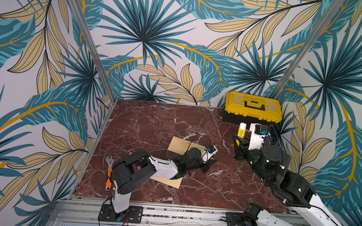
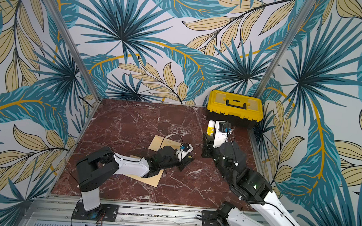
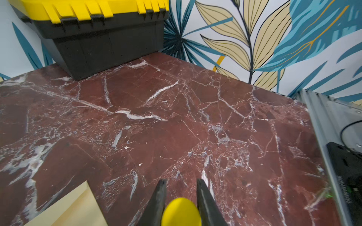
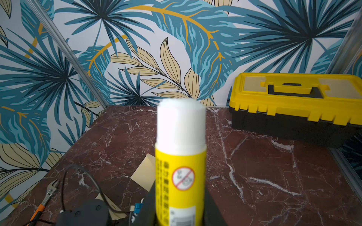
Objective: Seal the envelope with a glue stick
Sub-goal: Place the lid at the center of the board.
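The dark red marble tabletop (image 1: 153,124) carries everything. At its far corner, on the right arm's side, stands a toolbox (image 1: 253,107) with a yellow lid, which has no part in the task. In the middle lies the tan envelope (image 1: 180,145), flat, and the left arm reaches across it and hides much of it, so the flap cannot be read clearly. An orange-handled wrench (image 1: 109,171) lies at the tabletop edge near the left arm's base.

The right end effector (image 4: 180,213) is clenched on the lower body of the glue stick (image 4: 180,166). It holds the stick upright above the tabletop, just in front of the toolbox and well apart from the envelope. The white tip is bare. The left end effector (image 3: 181,182) grasps a small yellow cap (image 3: 181,212) just beyond the envelope's edge.

So the uncapping step appears done, and the gluing step is in hand. The next move probably calls for bringing the stick over to the envelope, tipping it so the white tip faces down, and rubbing it along the flap. The left arm would likely need to clear that area first.
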Robot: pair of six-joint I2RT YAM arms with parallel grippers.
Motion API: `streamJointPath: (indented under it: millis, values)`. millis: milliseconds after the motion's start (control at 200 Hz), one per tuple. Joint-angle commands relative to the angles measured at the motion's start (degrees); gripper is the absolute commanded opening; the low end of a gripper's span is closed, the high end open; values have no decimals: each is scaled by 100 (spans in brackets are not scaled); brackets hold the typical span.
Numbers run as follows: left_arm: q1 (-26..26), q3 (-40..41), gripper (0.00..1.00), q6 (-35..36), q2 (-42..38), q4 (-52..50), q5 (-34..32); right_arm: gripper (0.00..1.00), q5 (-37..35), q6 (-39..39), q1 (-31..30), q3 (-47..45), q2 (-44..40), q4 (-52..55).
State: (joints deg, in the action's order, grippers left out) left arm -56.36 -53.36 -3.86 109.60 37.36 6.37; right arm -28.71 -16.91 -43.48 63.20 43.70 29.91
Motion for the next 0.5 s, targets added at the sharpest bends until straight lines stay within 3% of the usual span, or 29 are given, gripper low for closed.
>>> streamJointPath:
  millis: [0,90,325,496]
  values:
    - [-108,-260,5,161,329,240,-575,0,-22,-2,20,107,-15,45]
    - [-173,-358,7,227,614,182,-836,0,32,11,21,105,-9,41]
    - [-174,-415,10,-5,1110,340,-522,0,114,-21,21,85,40,-36]
    - [-178,-442,25,-19,1150,303,-507,0,221,-64,23,114,120,-20]
